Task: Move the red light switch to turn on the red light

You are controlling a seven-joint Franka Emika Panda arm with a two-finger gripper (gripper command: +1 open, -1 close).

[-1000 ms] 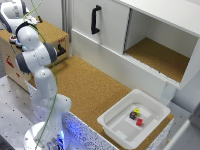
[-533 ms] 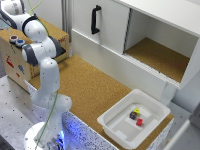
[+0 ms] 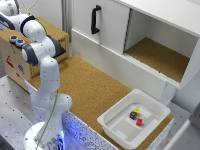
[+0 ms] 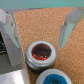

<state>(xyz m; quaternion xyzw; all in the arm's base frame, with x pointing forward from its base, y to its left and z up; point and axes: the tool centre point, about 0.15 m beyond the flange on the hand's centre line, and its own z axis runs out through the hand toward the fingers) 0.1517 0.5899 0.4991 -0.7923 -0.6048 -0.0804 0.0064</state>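
Note:
In the wrist view my gripper (image 4: 39,30) is open and empty, with its two fingers (image 4: 10,31) spread over the cork top of the wooden box. A round red light (image 4: 40,52) in a silver ring sits just below the gap between them, unlit. A blue light (image 4: 50,79) sits next to it at the frame edge. In the exterior view the gripper (image 3: 5,21) is at the far left above the wooden box (image 3: 15,60). A small red mark (image 3: 10,63) on the box front may be the red switch; I cannot tell.
A white cabinet (image 3: 150,35) with a black handle (image 3: 95,19) and an open compartment stands at the back. A white bin (image 3: 107,122) holding small coloured blocks sits at the front of the cork table (image 3: 90,90).
The arm has hardly moved, keeping the elbow and hand in over the wooden box.

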